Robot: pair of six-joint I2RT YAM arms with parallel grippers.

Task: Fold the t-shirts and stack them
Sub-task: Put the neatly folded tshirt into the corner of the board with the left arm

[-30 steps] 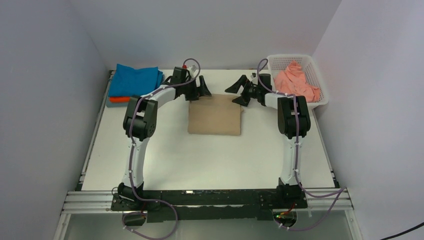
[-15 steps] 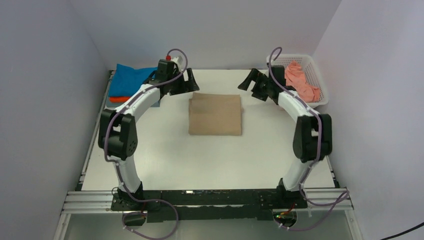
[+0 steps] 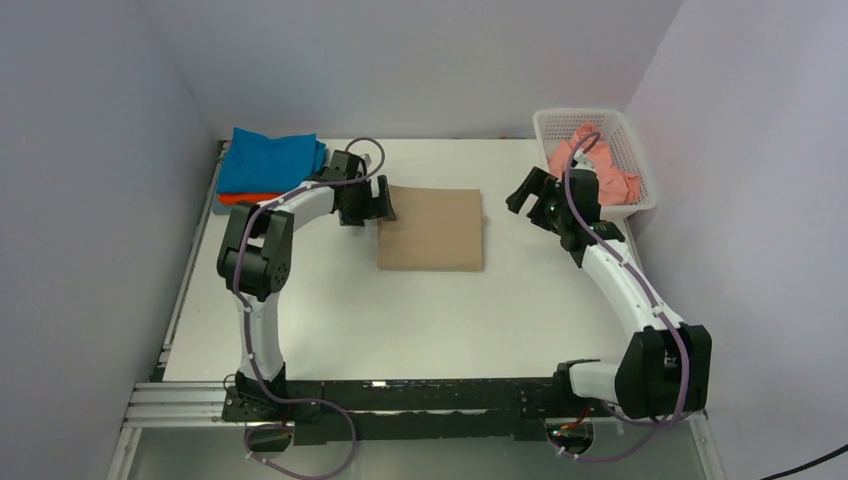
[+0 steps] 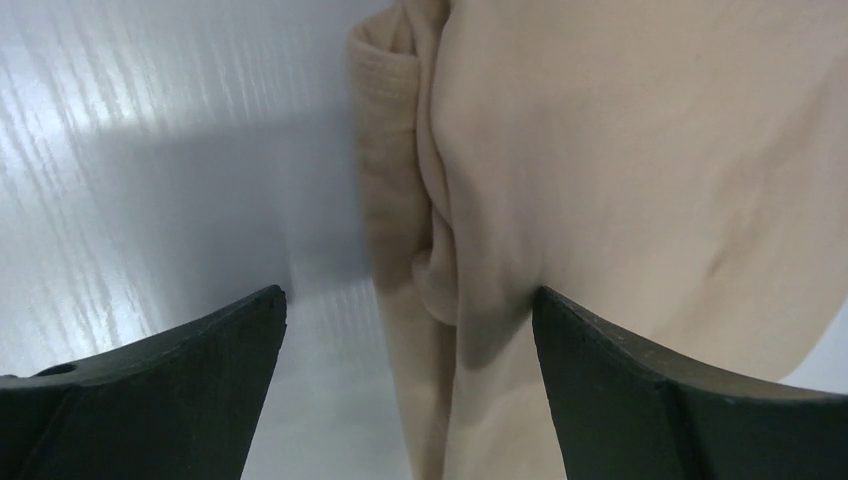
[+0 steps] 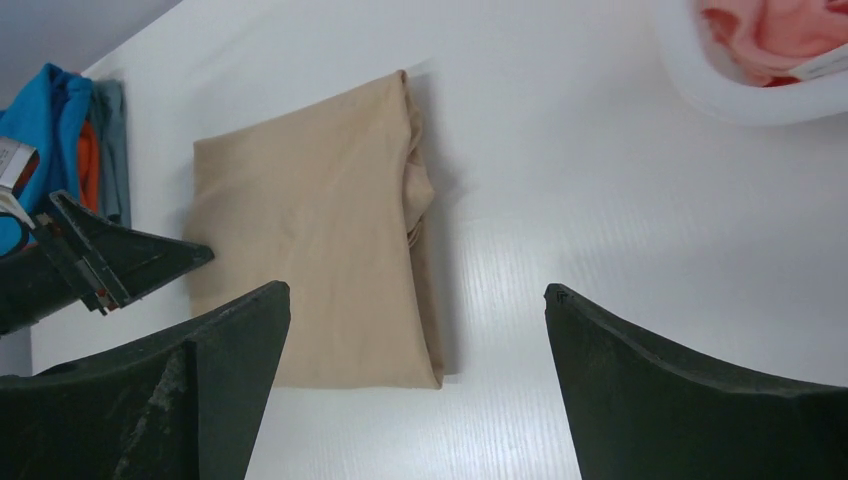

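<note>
Top, left-wrist and right-wrist views. The folded tan-beige t-shirt point(image 3: 430, 232) lies as a flat rectangle at the centre of the tabletop point(image 3: 420, 310). The stack sits at the far-left corner, with the blue t-shirt point(image 3: 268, 160) on top, the orange-red t-shirt point(image 3: 240, 198) under it and the grey t-shirt point(image 5: 115, 150) at the bottom. The salmon-pink t-shirt point(image 3: 600, 172) is unfolded and crumpled in the white mesh basket point(image 3: 640, 205) at the far right.

The left gripper point(image 3: 383, 205) is low at the tan shirt's left edge near the far corner. Its fingers point(image 4: 190, 390) are spread wide and hold nothing, one over bare tabletop and the other over the cloth, so the bunched folded edge lies between them. The right gripper point(image 3: 522, 192) stands apart from the shirt's right edge, between shirt and basket. It too is spread wide and holds nothing.

The step in hand appears to be taking up the folded shirt for transfer to the stack. To do it well:
- **Grasp:** slide one finger under every layer at the edge before clamping, since the wrist view shows several loose plies that a shallow pinch would separate.
- **Support:** take the opposite edge with the right gripper to keep the fold from sagging open.
- **Placement:** lift level and set the shirt down squarely on the blue one.
</note>
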